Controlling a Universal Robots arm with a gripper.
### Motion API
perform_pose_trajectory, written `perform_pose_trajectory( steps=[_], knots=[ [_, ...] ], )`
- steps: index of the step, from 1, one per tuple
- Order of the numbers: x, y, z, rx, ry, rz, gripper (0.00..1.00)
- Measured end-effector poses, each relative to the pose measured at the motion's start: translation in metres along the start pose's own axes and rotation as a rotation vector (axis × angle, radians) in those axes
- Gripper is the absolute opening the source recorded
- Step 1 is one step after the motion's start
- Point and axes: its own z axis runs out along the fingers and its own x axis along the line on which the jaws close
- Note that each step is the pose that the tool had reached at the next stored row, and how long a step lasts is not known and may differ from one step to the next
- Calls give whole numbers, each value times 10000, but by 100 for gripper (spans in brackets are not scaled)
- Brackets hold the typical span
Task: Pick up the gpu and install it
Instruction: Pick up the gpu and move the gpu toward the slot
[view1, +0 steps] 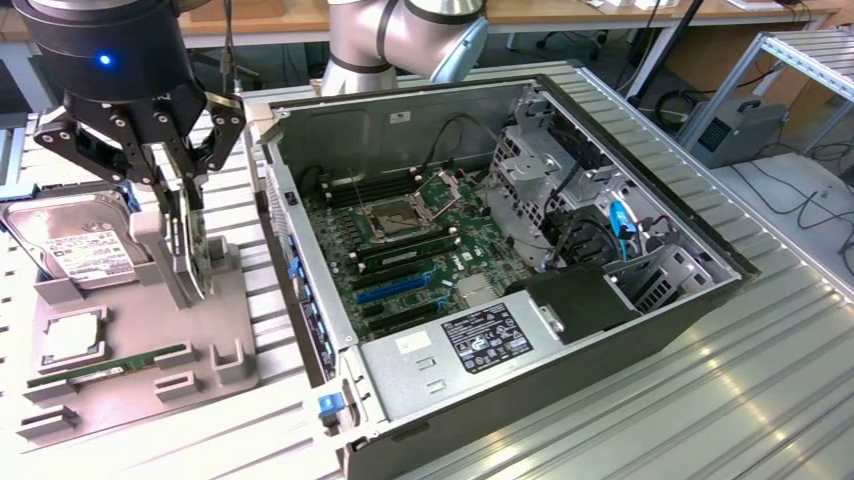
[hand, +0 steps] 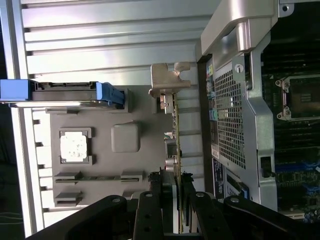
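The gpu (view1: 191, 262) is a thin dark card standing on edge over the grey parts tray (view1: 234, 330), at the exterior view's left. Its silver bracket (hand: 169, 82) and thin edge (hand: 176, 127) show in the wrist view. My gripper (view1: 184, 205) hangs straight above the card, with its black fingers (hand: 156, 187) pressed on both faces at the end away from the bracket. The card's lower edge sits at about the tray's slot, and I cannot tell whether it has lifted clear. The open computer case (view1: 667, 300) lies beside the tray, with the motherboard's expansion slots (view1: 394, 290) exposed.
On the tray lie a silver hard drive (view1: 74, 245) in blue rails (hand: 107, 94), a CPU (view1: 70, 338) and a green RAM stick (view1: 114, 362). The case's metal wall (view1: 287, 215) stands between tray and motherboard. A drive cage (view1: 534, 190) and cables fill the case's far side.
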Motion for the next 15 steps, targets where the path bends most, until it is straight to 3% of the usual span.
perform_pose_trajectory(
  steps=[15],
  knots=[
    [-2, 3, -95, 0, 0, 0, 27]
  ],
)
